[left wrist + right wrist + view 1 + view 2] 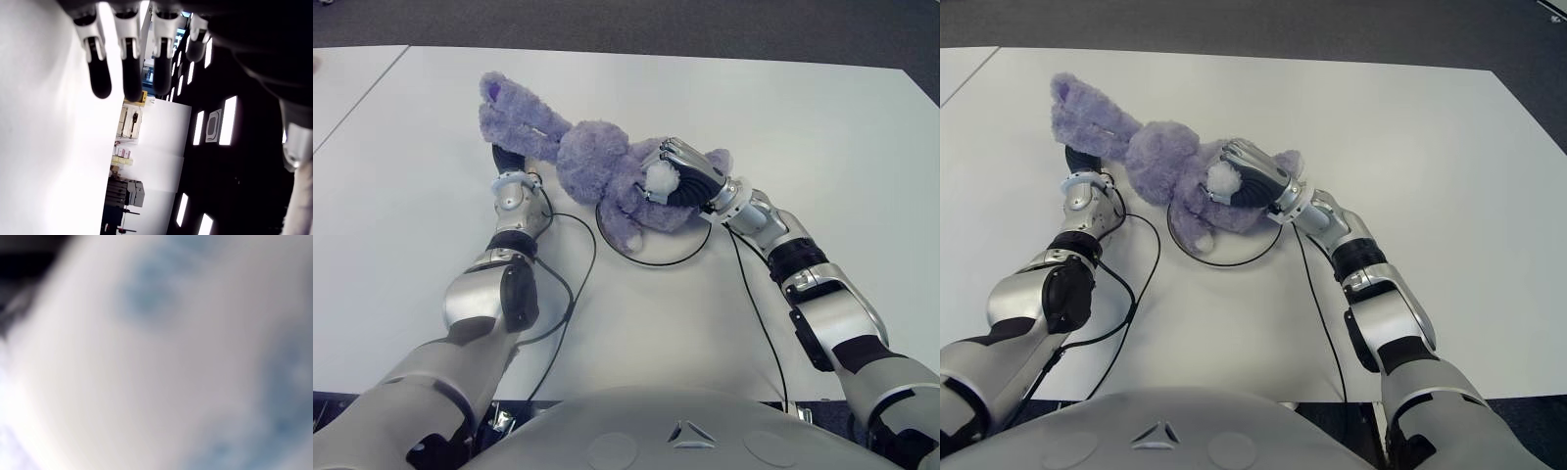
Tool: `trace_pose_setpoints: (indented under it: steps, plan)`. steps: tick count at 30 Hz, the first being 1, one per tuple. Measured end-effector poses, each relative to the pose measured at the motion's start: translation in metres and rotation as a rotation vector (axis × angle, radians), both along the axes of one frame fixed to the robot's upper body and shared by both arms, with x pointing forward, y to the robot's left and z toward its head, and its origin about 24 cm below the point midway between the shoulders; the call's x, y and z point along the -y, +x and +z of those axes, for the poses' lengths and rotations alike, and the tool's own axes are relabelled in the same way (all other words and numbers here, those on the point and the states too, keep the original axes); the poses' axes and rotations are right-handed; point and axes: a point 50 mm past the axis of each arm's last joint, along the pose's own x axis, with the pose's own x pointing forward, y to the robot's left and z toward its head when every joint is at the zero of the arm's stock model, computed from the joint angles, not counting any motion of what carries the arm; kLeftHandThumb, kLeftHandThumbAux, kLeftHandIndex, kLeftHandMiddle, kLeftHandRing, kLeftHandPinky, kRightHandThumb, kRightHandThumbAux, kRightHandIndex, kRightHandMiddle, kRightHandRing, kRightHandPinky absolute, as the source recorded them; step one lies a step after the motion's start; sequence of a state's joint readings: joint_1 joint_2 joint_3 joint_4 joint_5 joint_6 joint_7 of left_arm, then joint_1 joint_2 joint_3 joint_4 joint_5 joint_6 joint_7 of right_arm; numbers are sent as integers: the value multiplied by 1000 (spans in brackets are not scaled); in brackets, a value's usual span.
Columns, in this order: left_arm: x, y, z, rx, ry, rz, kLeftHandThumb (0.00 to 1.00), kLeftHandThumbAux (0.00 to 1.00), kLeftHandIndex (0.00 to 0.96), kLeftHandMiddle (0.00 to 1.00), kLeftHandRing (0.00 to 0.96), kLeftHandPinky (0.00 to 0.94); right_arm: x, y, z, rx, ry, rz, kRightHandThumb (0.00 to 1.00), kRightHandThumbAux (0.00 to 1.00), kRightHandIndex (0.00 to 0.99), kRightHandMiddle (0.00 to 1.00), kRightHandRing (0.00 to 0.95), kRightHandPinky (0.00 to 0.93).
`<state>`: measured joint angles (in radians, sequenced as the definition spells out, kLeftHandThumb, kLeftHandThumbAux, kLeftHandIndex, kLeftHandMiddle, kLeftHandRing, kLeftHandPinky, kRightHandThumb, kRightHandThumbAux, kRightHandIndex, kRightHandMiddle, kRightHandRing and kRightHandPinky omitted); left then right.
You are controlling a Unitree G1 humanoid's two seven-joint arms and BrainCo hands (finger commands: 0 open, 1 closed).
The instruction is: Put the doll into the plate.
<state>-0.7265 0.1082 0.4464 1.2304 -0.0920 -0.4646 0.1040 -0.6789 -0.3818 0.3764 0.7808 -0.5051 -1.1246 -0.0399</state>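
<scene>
Right hand [683, 174] is gripping the purple doll [597, 162] over the plate [651, 257]. Left hand [509, 157] is hiding under its ears; its wrist view is showing straight, empty fingers [100, 78]

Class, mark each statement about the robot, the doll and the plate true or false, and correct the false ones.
1. The doll is purple. True.
2. The doll lies wholly inside the plate. False: only its lower body is over the plate; its head and ears reach out over the table toward the robot's left.
3. The right hand is on the doll. True.
4. The left hand shows on the doll's right side. False: it shows beside the ears, on the doll's left.
5. The plate is a solid red colour. False: it is white with a dark rim.
</scene>
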Motion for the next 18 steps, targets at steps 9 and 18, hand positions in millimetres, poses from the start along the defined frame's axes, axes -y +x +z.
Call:
trace_pose_setpoints:
  steps: [9, 18]
  plan:
    - [3, 1, 0, -14, 26, -13, 0, 537, 87, 237, 279, 319, -1, 19, 3, -5, -150, -108, 117, 473, 4, 15, 77, 114]
    - [3, 1, 0, -17, 32, -14, 0, 532, 78, 238, 277, 295, 0, 31, 3, 32, -220, -196, 75, 386, 0, 0, 2, 3]
